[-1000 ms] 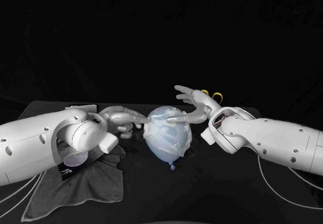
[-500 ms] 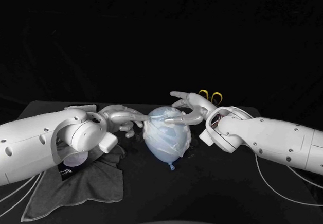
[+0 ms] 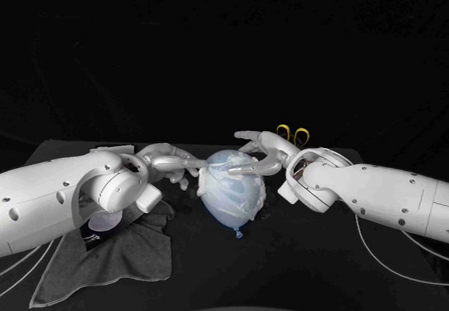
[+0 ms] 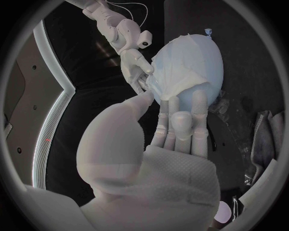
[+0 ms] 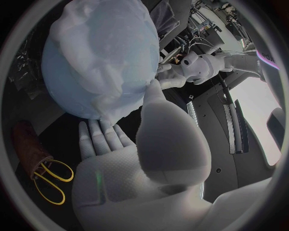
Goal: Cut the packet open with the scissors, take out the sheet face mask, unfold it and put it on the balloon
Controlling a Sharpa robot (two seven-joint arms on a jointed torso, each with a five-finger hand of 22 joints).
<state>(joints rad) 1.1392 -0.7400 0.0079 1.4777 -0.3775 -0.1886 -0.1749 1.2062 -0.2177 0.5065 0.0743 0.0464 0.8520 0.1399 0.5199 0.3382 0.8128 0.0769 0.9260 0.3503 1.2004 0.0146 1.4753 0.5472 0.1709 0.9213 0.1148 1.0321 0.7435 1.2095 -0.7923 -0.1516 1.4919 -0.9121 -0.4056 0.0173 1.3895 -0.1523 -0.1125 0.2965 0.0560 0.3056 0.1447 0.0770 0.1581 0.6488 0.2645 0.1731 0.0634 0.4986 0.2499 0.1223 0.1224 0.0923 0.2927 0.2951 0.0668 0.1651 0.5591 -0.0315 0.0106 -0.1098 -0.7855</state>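
Cloth: dark grey, rumpled, lying on the table well off the balloon's left side, partly under the left arm.
Left arm: white, reaching in towards the balloon's left flank.
Left hand: at the balloon's left side. In the left wrist view the hand has one finger curled in and the others reaching to the balloon, thumb tip at the mask's lower edge; released, part open, holding nothing.
Balloon: pale blue, oval, standing between the two hands with its knotted end nearest the camera in the head view; also seen at and.
Sheet face mask: white, thin, creased, draped over the balloon's upper part, one edge folded and loose. In the right wrist view the mask covers most of the visible face of the balloon.
Right hand: at the balloon's top right, one fingertip touching the mask. In the right wrist view the hand has its thumb raised to the mask's folded edge and its other fingers flat below the balloon. Cannot tell whether it pinches the mask or merely touches it.
Scissors: yellow loop handles, behind the balloon to its right, beyond the right hand; apart from both hands. Also at.
Right arm: white, reaching in towards the balloon's right side.
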